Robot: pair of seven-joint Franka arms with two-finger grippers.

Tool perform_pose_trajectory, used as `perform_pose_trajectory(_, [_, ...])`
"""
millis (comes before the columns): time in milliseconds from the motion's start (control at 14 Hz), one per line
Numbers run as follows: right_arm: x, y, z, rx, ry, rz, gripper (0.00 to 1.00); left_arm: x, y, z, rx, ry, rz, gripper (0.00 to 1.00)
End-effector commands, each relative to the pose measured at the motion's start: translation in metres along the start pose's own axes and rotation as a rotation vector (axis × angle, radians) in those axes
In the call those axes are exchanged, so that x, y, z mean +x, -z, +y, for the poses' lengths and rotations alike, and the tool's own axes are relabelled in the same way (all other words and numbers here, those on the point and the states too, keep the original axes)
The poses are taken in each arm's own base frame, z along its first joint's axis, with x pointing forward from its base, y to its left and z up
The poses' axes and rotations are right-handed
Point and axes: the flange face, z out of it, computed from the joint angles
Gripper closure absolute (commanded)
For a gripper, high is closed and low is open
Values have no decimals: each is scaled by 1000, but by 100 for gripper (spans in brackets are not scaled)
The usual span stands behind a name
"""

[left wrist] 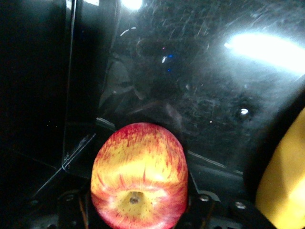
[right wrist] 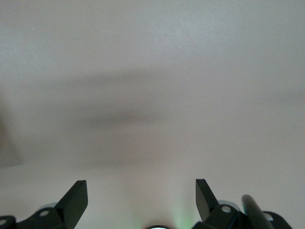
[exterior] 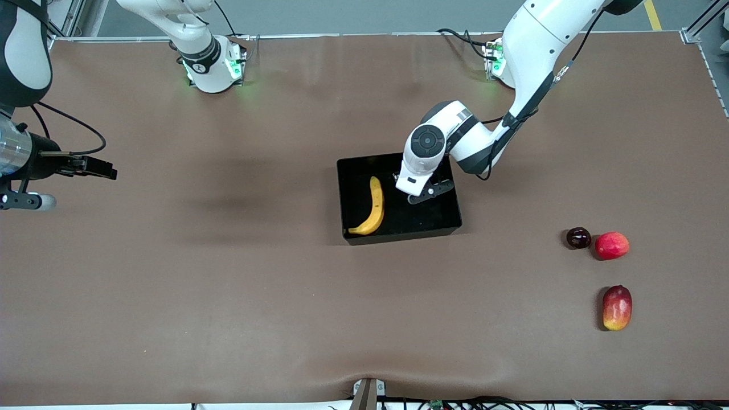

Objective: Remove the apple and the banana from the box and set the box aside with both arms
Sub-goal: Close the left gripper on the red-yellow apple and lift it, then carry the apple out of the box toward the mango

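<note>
Black plastic, low-walled and open on top, the box (exterior: 398,199) sits mid-worktop with my left end effector (exterior: 424,192) down inside it, the small round red-and-yellow streaked apple (left wrist: 139,177) between its fingers, though I cannot tell if they are pinching it yet. Beside it in the box lies the curved yellow banana (exterior: 371,207), a job for later, I judge. My right end effector (right wrist: 141,198) waits spread wide over bare worktop at its own end.
</note>
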Motion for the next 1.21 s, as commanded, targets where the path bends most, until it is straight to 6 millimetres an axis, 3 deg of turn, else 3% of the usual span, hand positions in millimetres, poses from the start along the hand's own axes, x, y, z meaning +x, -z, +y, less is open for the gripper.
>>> perform_pose_trajectory(0, [0, 5, -16, 22, 9, -3, 0, 3, 31, 1, -13, 15, 57, 100])
perform_pose_trajectory(286, [0, 5, -27, 45, 3, -5, 0, 4, 117, -2, 6, 32, 137, 100])
perform_pose_trajectory(429, [0, 5, -30, 44, 4, -5, 0, 13, 162, -5, 33, 45, 153, 100])
perform_pose_trajectory(571, [-1, 5, -31, 43, -7, -5, 0, 26, 192, -3, 23, 51, 158, 100])
perform_pose_trajectory(643, [-1, 5, -31, 43, -7, -5, 0, 35, 202, -5, 9, 46, 165, 100])
perform_pose_trajectory(857, [-1, 5, -32, 43, -7, -6, 0, 83, 221, -36, -10, 1, 173, 100])
perform_pose_trajectory(1143, [-1, 5, -32, 43, -11, -6, 0, 163, 227, -87, -32, -77, 161, 100])
